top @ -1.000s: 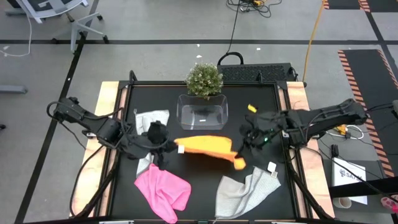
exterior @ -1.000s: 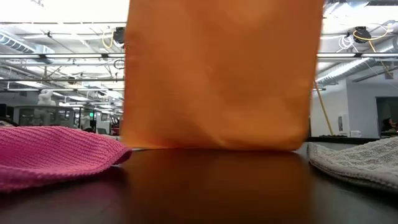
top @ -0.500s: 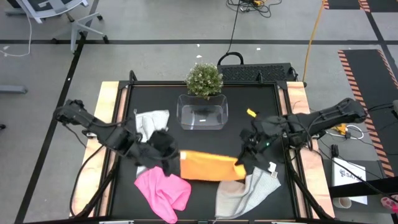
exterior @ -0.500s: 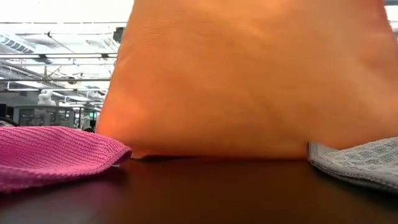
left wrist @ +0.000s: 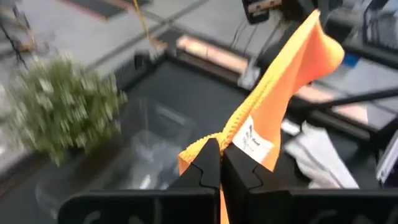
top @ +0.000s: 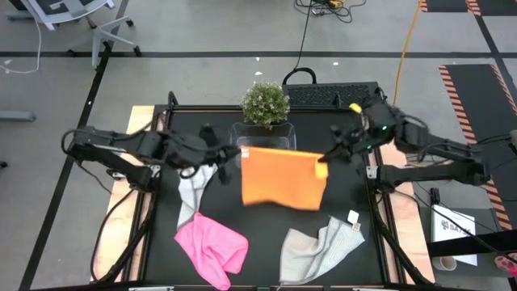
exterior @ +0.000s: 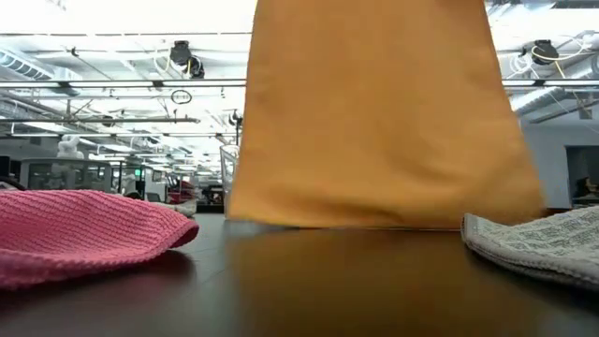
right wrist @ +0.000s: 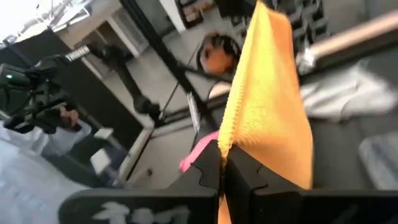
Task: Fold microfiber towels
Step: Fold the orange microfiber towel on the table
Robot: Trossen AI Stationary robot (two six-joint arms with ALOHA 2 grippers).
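1. Towel, orange (top: 281,176), hangs as a sheet between both claws, top edge running nine to three o'clock just in front of the tub (top: 262,137).
2. Left claw (top: 236,153) pinches one top corner shut; right claw (top: 327,164) pinches the other.
3. Count: one orange, one pink towel (top: 212,249), two grey towels (top: 319,249).

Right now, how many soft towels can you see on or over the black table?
4. The orange-yellow microfiber towel hangs between both grippers at mid-table; the bright pink towel and one light grey towel lie at the front; another grey towel lies under the left arm.
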